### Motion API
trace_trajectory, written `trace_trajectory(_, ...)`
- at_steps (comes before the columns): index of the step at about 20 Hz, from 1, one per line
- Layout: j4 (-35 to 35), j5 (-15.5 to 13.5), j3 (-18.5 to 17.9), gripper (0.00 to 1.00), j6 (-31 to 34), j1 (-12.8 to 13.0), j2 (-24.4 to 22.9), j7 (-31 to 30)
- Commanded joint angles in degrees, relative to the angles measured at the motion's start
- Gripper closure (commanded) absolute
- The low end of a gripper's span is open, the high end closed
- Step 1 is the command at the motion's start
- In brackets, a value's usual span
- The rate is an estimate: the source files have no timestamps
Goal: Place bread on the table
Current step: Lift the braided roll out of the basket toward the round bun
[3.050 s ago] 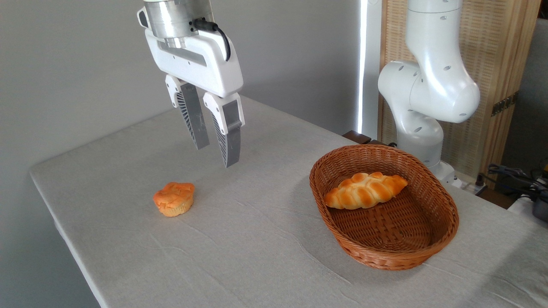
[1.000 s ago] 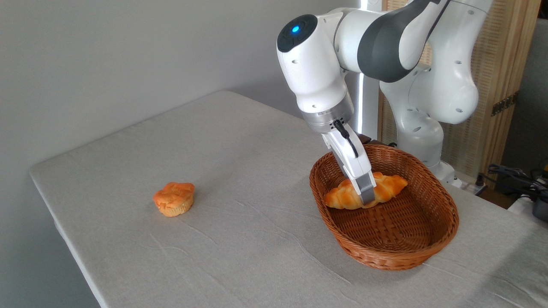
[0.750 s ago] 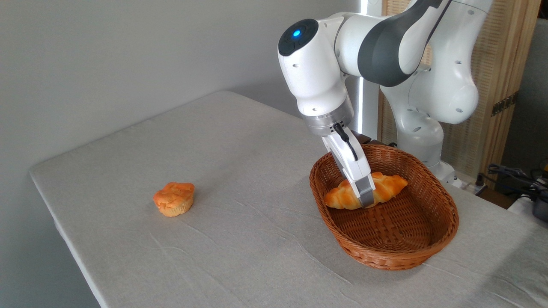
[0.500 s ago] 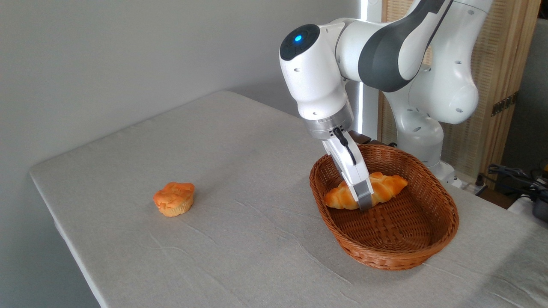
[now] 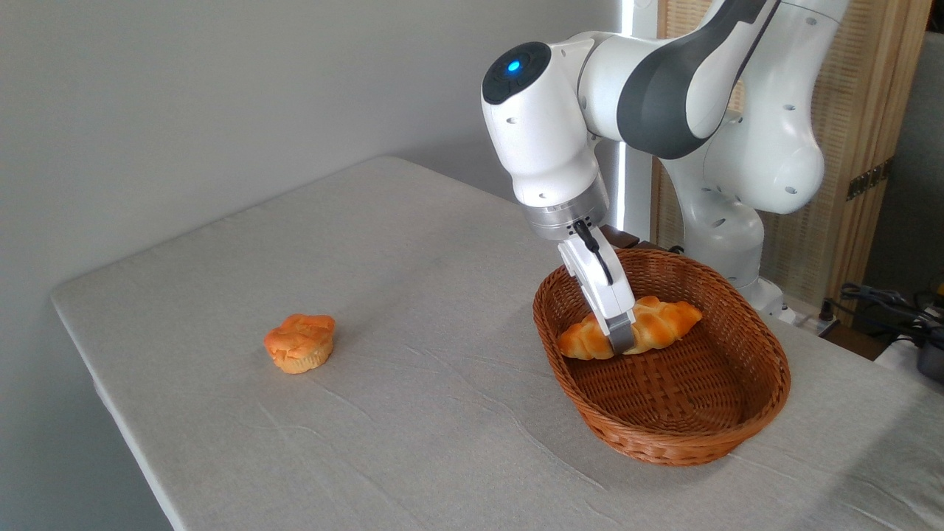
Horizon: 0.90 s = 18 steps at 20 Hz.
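The bread [image 5: 660, 324], a braided golden-orange loaf, lies inside the brown wicker basket [image 5: 686, 435] at the right, along its far-left side. My gripper [image 5: 622, 335] reaches down into the basket and straddles the loaf's middle. The near finger [image 5: 620, 330] presses on the loaf's front side, and the other finger is hidden behind the loaf. The gripper looks shut on the bread, which still sits low in the basket. The table [image 5: 413, 413] carries a wrinkled grey-beige cloth.
A small orange muffin [image 5: 299, 342] stands on the cloth at the left. The robot's white base column [image 5: 726, 221] rises behind the basket. Cables [image 5: 885, 302] lie at the far right, and the table's front-left edge runs diagonally.
The arm swung from above the muffin over to the basket and lowered onto the loaf. In the last half second the near finger drew in against the loaf.
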<state>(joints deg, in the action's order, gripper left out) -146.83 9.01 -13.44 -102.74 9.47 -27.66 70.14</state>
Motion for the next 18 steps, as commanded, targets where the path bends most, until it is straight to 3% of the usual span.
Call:
trace_trajectory(1,0.0,1.1,-1.0,0.64,1.0,0.0,-0.6,2.8)
trace_trajectory(2,0.1,1.4,-1.1,0.64,2.6,-0.2,-0.6,4.7)
trace_trajectory(4,2.6,4.9,-0.9,0.63,6.5,-1.2,-0.5,8.9)
trace_trajectory(10,8.2,3.7,-1.9,0.63,9.3,-1.1,-0.5,10.4)
trace_trajectory(14,13.1,-3.0,-1.9,0.64,9.3,-1.1,-0.2,8.9)
trace_trajectory(18,20.5,-11.1,-0.9,0.64,8.3,1.1,4.7,-2.6)
